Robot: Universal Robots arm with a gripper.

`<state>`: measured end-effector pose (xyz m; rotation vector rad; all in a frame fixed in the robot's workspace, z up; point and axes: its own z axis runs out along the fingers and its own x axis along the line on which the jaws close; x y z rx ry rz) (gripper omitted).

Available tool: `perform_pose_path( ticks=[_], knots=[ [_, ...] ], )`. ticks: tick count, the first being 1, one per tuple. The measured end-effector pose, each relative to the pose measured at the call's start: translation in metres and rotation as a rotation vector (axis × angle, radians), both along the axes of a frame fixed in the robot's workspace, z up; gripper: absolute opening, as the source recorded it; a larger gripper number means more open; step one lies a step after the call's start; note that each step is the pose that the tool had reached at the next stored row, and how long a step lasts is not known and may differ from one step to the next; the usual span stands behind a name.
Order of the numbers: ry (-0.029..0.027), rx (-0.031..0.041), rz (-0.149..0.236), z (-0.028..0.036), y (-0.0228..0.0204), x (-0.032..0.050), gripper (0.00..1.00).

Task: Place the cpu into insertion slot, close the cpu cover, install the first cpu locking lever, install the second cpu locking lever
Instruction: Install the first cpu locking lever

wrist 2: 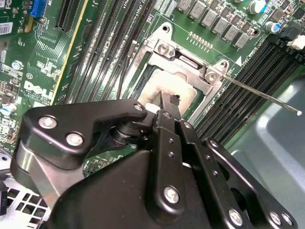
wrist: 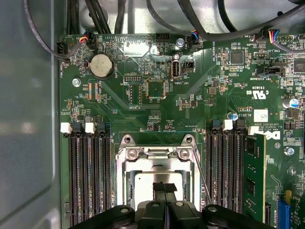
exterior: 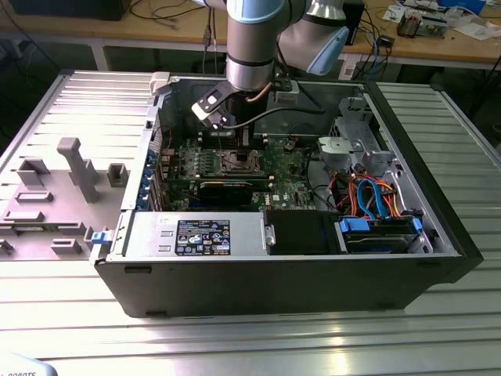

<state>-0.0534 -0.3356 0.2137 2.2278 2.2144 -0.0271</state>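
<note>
Grey-and-blue robot arm [exterior: 250, 55] reaching straight down into open black computer case [exterior: 274, 286], black gripper [wrist: 164, 185] fingers pressed together, tips over flat silver square cpu [wrist: 142, 186] seated in silver-rimmed insertion slot [exterior: 237, 162], thin silver frame cpu cover [wrist: 157, 163] lying around it.

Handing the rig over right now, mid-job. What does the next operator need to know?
The gripper is shut and holds nothing. Its tips are just over the cpu; I cannot tell if they touch it.
The cpu lies flat in the insertion slot.
The cpu cover appears to be down around the chip.
Done: cpu placed, cover seemingly closed.
Left: one locking lever sticks out free beside the socket, unlatched. I cannot tell the state of the other lever.
</note>
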Motion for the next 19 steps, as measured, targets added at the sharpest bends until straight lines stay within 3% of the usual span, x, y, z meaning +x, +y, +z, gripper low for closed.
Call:
perform_pose_path(
  ticks=[7,19],
  knots=[
    [-0.0001,0.0002,0.000,0.0053,0.0000,0.0000,0.11],
    [-0.0001,0.0002,0.000,0.0216,0.0000,0.0000,0.11]
  ],
)
